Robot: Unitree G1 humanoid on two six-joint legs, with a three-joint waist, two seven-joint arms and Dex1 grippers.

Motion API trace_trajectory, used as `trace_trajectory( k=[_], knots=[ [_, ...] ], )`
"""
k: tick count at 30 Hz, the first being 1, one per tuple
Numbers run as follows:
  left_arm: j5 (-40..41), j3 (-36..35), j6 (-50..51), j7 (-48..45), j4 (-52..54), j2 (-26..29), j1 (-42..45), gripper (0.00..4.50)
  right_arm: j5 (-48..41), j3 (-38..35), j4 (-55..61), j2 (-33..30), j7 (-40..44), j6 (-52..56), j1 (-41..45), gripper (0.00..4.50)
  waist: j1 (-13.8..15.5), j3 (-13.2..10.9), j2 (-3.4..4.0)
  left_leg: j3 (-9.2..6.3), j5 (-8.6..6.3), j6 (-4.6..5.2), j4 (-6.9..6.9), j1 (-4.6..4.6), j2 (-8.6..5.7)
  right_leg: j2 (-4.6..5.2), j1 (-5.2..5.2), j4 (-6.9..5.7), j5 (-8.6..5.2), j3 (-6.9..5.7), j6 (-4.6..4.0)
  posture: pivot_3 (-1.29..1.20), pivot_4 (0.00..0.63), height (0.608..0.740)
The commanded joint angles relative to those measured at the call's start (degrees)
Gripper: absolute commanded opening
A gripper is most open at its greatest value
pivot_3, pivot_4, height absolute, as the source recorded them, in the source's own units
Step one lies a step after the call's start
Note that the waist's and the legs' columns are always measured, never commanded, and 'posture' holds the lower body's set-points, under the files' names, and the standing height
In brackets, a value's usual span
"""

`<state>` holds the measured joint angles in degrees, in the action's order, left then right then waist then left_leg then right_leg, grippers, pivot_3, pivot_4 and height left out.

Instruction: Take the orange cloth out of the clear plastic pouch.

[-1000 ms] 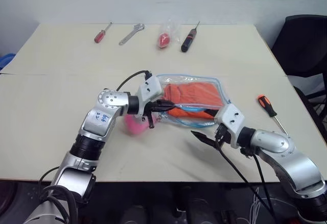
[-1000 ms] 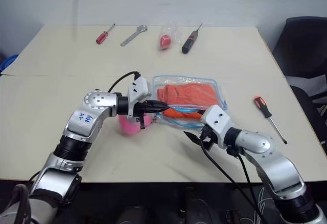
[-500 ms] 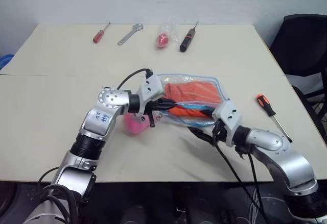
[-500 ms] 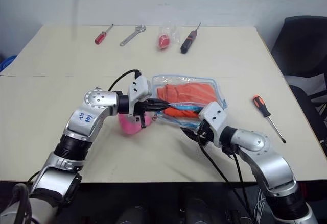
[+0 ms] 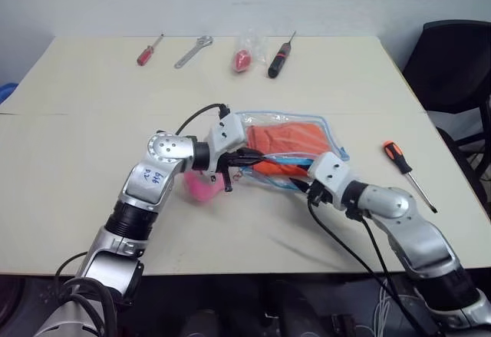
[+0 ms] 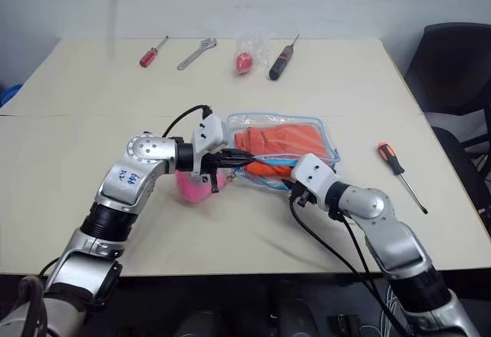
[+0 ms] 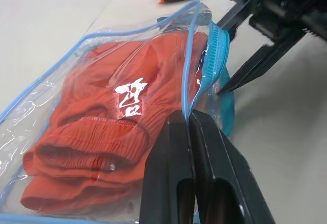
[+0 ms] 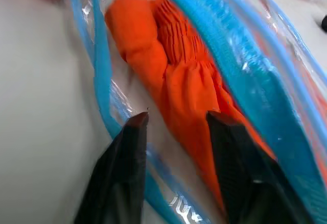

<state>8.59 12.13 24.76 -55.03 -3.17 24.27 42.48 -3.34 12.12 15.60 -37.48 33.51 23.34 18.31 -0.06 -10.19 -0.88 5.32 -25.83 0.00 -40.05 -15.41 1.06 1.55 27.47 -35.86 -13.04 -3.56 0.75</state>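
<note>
The clear plastic pouch [image 5: 326, 131] with light blue trim lies at mid-table, its pink plush charm [image 5: 201, 189] beside it on the left. Inside it lies the wrinkled orange cloth [image 5: 288, 139]. My left gripper [image 5: 247, 156] is shut on the upper blue rim of the pouch mouth [image 7: 196, 86] and holds it lifted. My right gripper [image 5: 301, 185] reaches into that mouth from the near side. In the right wrist view its fingers [image 8: 133, 147] stand apart on either side of a fold of the cloth [image 8: 176, 76], just over the lower blue trim [image 8: 97, 60].
An orange-handled screwdriver [image 5: 400, 159] lies right of the pouch. Along the far edge lie a red screwdriver [image 5: 147, 50], a wrench [image 5: 192, 50], a small clear bag with a red object [image 5: 244, 54] and a black-handled screwdriver [image 5: 278, 59]. A black chair [image 5: 453, 61] stands at the right.
My right gripper has moved forward from the bare table into the pouch mouth, rolling, and its fingers have narrowed. The left gripper kept its hold and place.
</note>
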Motion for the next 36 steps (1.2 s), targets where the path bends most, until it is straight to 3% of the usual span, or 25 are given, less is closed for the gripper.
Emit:
trace_trajectory(
  k=[1, 4, 10, 15, 19, 28, 32, 36],
  knots=[
    [0.1, -0.5, -1.3, 0.3, 0.6, 0.1, 1.9, 0.0, 4.3, 0.7, -2.6, 0.8, -1.4, -5.0, 1.9, 3.06, 0.0, 0.0, 0.0, 0.0, 0.0, 0.0, 0.0, 0.0, 0.07, 0.0, 0.02, -0.01, 0.0, 0.0, 0.0, 0.0, 0.15, 0.74],
    [0.4, -0.5, -0.8, 0.4, 1.3, 0.0, 2.0, 0.0, 6.3, 0.9, -5.2, 2.3, -2.3, -6.6, 3.1, 4.08, 0.0, 0.0, 0.0, 0.0, 0.0, 0.0, -0.01, 0.0, 0.09, 0.01, 0.03, -0.02, 0.0, 0.0, 0.0, 0.0, 0.15, 0.74],
    [1.2, -0.4, 0.3, 0.6, 3.3, -0.3, 1.2, 0.0, 3.2, -2.0, -8.9, 7.3, -2.1, -3.8, 4.9, 4.08, -0.1, 0.0, 0.01, 0.01, 0.01, -0.01, -0.01, 0.01, 0.16, -0.02, 0.03, -0.04, 0.0, -0.02, 0.0, 0.0, 0.15, 0.74],
    [1.4, -0.6, 0.8, 0.8, 3.4, -0.4, 1.1, 0.0, 10.6, 2.2, -16.1, 5.9, -3.1, -7.0, 7.2, 4.08, -0.1, 0.0, 0.02, 0.0, 0.01, -0.02, -0.02, 0.02, 0.16, -0.01, 0.04, -0.05, 0.0, -0.02, 0.0, 0.0, 0.15, 0.74],
    [1.7, -0.9, 1.6, 1.2, 3.4, -0.7, 1.3, 0.0, 14.7, 4.2, -23.2, 6.4, -4.1, -10.3, 9.6, 3.2, -0.2, 0.0, 0.05, 0.01, 0.01, -0.02, -0.01, 0.02, 0.17, -0.01, -0.02, -0.04, 0.0, -0.01, -0.01, 0.0, 0.15, 0.74],
    [5.4, -3.9, 9.6, 5.3, 4.1, -3.4, 1.5, 0.0, 17.5, 5.1, -20.0, 4.4, -1.0, -16.8, 8.3, 0.02, -0.1, 0.0, 0.05, -0.01, 0.01, -0.01, -0.02, 0.11, 0.17, 0.02, 0.02, -0.05, 0.0, -0.02, 0.0, 0.0, 0.15, 0.74],
    [5.7, -6.0, 14.1, 10.8, 0.8, -6.2, 4.1, 0.0, 17.6, 4.8, -11.0, 1.1, 2.9, -19.0, 4.8, 0.02, 0.0, 0.0, 0.05, -0.04, 0.01, -0.01, -0.02, 0.11, 0.15, 0.02, 0.01, -0.01, 0.0, -0.04, 0.0, 0.0, 0.15, 0.74],
    [-0.5, -2.6, 7.6, 13.3, -4.2, -4.5, 4.7, 0.0, 11.6, -0.2, -0.6, -1.4, 7.6, -17.8, 1.7, 0.02, -0.2, 0.0, 0.05, -0.01, 0.01, -0.04, 0.02, 0.1, 0.15, -0.02, -0.01, -0.01, 0.01, -0.01, 0.01, 0.0, 0.15, 0.74]
  ],
)
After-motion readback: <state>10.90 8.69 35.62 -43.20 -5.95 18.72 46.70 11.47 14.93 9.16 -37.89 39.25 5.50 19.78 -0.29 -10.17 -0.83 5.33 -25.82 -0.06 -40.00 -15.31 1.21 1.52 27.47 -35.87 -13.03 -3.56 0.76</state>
